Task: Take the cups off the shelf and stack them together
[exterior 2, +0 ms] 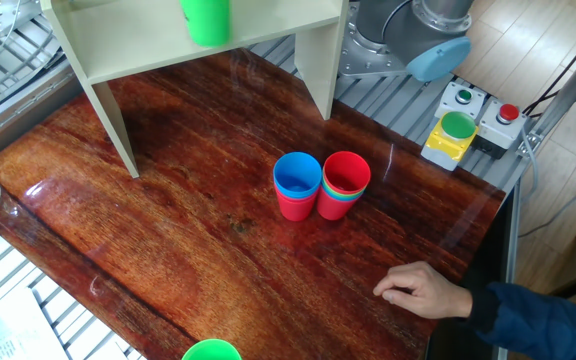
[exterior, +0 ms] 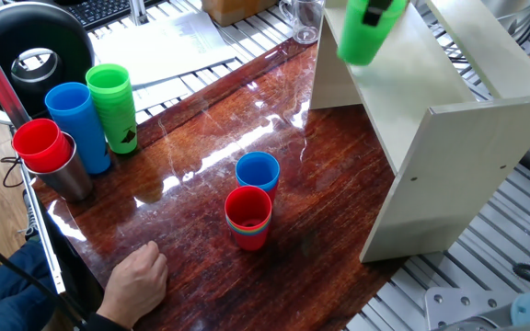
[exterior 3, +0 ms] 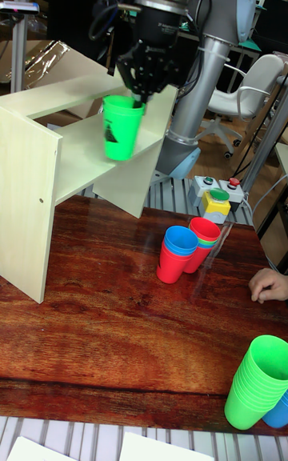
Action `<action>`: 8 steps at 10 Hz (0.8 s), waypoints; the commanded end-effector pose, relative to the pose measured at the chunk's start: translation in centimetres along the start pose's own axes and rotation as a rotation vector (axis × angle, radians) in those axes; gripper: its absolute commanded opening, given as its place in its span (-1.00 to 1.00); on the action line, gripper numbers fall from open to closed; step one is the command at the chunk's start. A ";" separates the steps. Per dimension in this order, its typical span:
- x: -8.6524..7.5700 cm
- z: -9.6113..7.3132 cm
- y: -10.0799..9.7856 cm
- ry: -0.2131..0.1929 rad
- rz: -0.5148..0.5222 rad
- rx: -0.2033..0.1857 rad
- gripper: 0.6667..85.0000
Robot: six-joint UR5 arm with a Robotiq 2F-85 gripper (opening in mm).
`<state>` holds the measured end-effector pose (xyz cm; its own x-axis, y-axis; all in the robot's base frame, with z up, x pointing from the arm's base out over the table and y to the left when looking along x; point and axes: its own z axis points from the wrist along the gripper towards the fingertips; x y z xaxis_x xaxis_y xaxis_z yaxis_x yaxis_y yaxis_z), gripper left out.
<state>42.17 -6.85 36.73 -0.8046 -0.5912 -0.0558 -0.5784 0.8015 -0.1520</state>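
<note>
While its black logo stays unreadable, claw (exterior 3: 141, 97) grips green cup (exterior 3: 122, 128) by shelf (exterior 3: 48, 158)

A glossy red-brown wooden table (exterior 2: 168, 220) reflects light; behind it stand a white office chair (exterior 3: 258, 86) and wood-plank floor (exterior 2: 528, 40).

A robotics lab: a grey industrial robot arm (exterior 3: 210, 37) stands bolted beside a glossy reddish-brown wooden worktop (exterior 2: 168, 230) set on an aluminium slatted frame (exterior: 486, 239). A yellow box with a green push-button (exterior 2: 452, 136) and a grey button box with a red button (exterior 2: 501, 122) sit at the edge. A white office chair (exterior 3: 254, 93) stands behind.
</note>
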 end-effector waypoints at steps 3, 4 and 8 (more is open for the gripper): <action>3.2 -0.6 -2.9 0.129 -0.059 0.114 -0.98; 2.7 -0.4 -1.9 0.107 -0.023 0.078 -0.98; 0.4 -0.2 1.4 0.016 0.053 -0.046 -0.98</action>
<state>41.15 -8.62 36.89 -0.8071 -0.5902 0.0172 -0.5822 0.7907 -0.1893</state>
